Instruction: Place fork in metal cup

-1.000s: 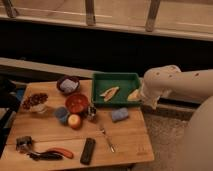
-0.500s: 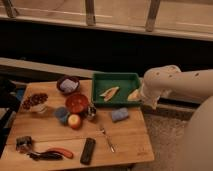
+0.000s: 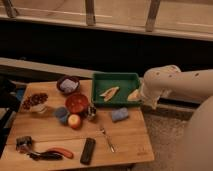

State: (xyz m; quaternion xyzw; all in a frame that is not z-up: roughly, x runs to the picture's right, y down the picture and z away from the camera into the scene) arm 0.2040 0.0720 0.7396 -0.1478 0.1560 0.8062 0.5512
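The fork [image 3: 107, 139] is thin and silvery and lies on the wooden table [image 3: 125, 135], right of the black bar. The metal cup [image 3: 91, 112] is small and dark-shiny and stands just right of the red-orange bowl [image 3: 77, 102], above the fork. The gripper [image 3: 150, 104] is at the end of the white arm, at the table's right edge beside the green tray, well right of the fork and the cup. I see nothing held in it.
A green tray [image 3: 116, 82] holds one pale piece. A blue sponge [image 3: 120, 115], an apple [image 3: 74, 121], a small blue cup [image 3: 61, 114], a black bar [image 3: 88, 150], a red-handled tool [image 3: 55, 153], a bowl of dark nuts [image 3: 35, 101] and a dark bowl [image 3: 68, 84] are on the table.
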